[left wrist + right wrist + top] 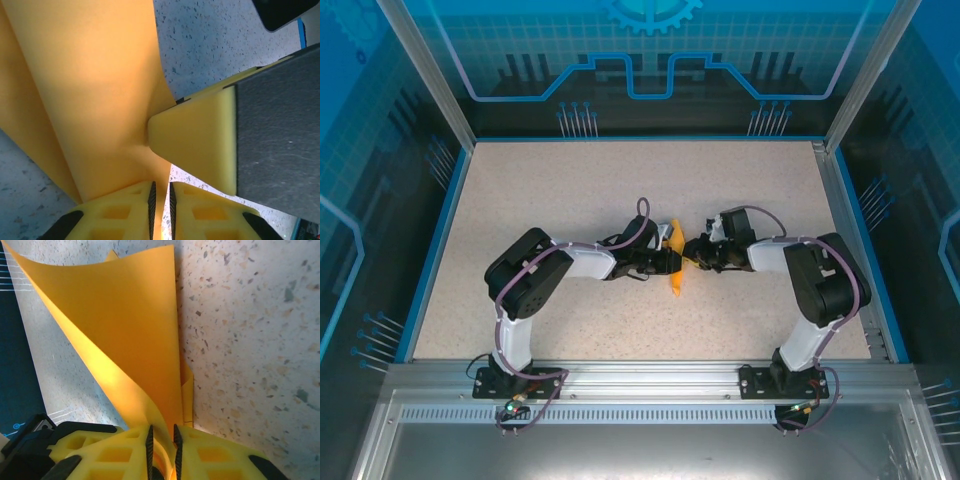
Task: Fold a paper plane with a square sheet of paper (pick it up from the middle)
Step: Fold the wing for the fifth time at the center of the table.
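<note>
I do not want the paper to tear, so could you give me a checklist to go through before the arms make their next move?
1. Left gripper shut on the square sheet of paper: not ok; it is slightly open.
2. Right gripper shut on the same sheet: not ok; it is still closing.
3. Grippers well apart: not ok; a right finger presses the sheet just beside the left gripper.
4. Sheet lying flat: not ok; it stands up, bowed.
5. Fold crease straight: cannot tell.
</note>
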{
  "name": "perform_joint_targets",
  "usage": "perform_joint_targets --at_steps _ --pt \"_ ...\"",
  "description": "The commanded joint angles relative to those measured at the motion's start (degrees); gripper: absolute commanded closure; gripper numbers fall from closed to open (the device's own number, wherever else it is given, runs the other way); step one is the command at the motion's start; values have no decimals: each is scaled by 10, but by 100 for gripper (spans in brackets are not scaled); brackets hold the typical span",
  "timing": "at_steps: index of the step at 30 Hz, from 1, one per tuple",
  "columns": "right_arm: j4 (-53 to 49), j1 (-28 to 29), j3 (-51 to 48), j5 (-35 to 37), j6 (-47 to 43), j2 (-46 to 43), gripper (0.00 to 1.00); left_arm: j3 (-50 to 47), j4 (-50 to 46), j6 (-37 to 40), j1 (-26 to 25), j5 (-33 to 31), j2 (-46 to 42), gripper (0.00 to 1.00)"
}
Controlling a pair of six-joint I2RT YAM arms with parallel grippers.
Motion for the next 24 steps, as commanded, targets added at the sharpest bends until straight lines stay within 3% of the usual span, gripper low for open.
perform_joint_targets --at_steps 1,4,7,14,24 --pt "7 10 8 -19 -6 3 89 -6 1 20 3 18 -22 80" --pt "3 10 7 -10 -5 -1 99 -9 -5 22 3 18 -34 76" --pt "3 11 5 -6 -1 -3 100 -13 -33 23 0 -1 -63 69" --pt "10 17 -9 8 16 -15 100 -7 -220 12 -49 -155 -136 56" --pt "28 25 -19 12 32 -17 100 -3 -259 -59 -114 -230 -103 54"
